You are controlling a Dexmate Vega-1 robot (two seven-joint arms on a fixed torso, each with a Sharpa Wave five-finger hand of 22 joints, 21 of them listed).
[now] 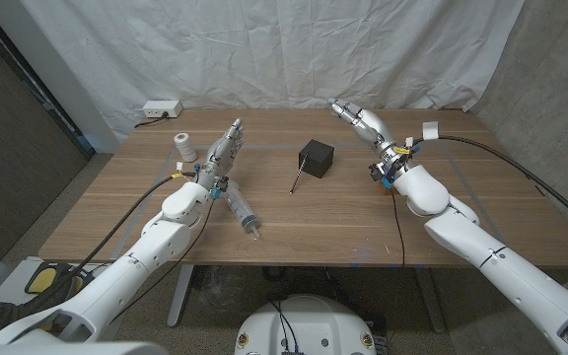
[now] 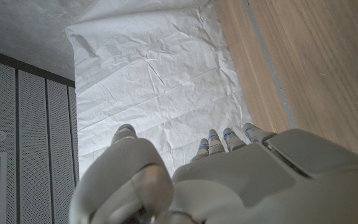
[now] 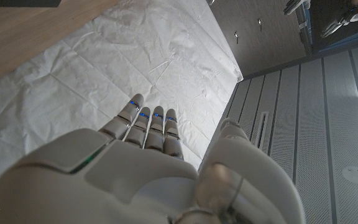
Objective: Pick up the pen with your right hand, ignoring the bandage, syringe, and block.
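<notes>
Pen (image 1: 297, 177) lies mid-surface, slim and dark, angled from just beside the black block (image 1: 315, 157) toward the near edge. Its upper end leans on the block, v. close to its near-left corner. Nothing holds it, so the pick is not yet begun.

Right hand (image 1: 361, 121) is up at the far right of the wooden surface (image 1: 116, 212), well apart from the pen, w/ the block roughly between. Fingers (image 3: 143, 121) straight, side by side, thumb set off to one side, nothing in them: an empty, unclenched hand, prob. a waiting pose before the reach. Right wrist view looks past the fingers at the white backdrop sheet (image 1: 294, 49), so the hand points away from the pen for now.

Left hand (image 1: 222, 154) is parked on the left side, also empty, fingers extended. It sits between the bandage roll (image 1: 184, 146) and the syringe (image 1: 242, 209), whose near end lies toward the front edge. Left isn't needed for this task, so judged idle.

Next move, as I read it: right hand must swing left and down, approach the pen's lower free end rather than the end by the block. Risk: thin pen leans on the block, hard to pinch, and fingers could nudge the block. A white power strip (image 1: 161, 109) sits at the far left edge, irrelevant.
</notes>
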